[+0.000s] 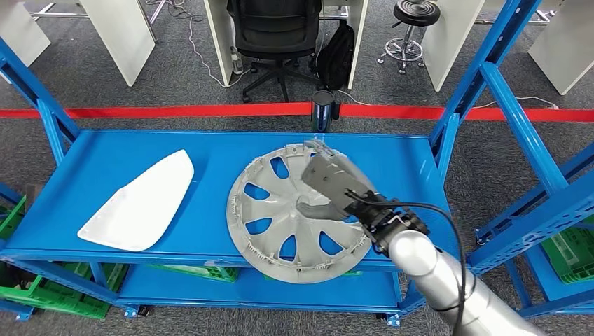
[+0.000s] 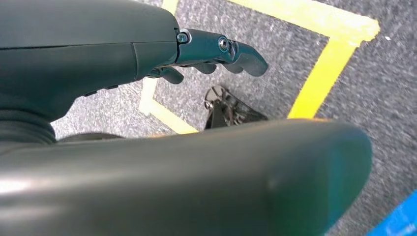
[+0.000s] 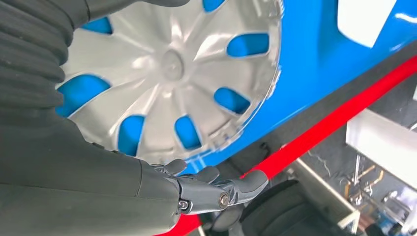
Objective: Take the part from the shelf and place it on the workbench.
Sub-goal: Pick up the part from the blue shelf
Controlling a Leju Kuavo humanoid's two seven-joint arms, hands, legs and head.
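A white teardrop-shaped panel (image 1: pixel 140 206) is laid flat on the left of the blue shelf (image 1: pixel 210 150), near its front edge, well apart from the rest; it is not being approached. Just right of centre a silver wheel cover (image 1: pixel 298 213) is laid flat, face down, its spokes and cut-outs showing the blue deck through them, its near rim overhanging or level with the shelf's front edge, so it is judged to be the part wanted. The right hand (image 1: pixel 333 183) is held over the right half of the wheel cover, reached in from the near right on the silver arm (image 1: pixel 448 287); its back is turned up, and the thumb (image 1: pixel 315 206) is curled below toward a spoke. In the right wrist view the dark fingers (image 3: pixel 221 189) are seen extended past the cover's far rim with nothing between them, so the hand is read as spread and empty, placed for a rim grasp not yet made; contact with the cover cannot be told. The left hand (image 2: pixel 216 54) is hung by the robot's side over grey floor with yellow tape lines (image 2: pixel 319 78), fingers loosely curled inward, nothing held, kept out of the way. Beyond the shelf a red barrier tape (image 1: pixel 175 110), a black office chair (image 1: pixel 277 31) and a stool (image 1: pixel 413 17) are seen. The workbench is not pictured.
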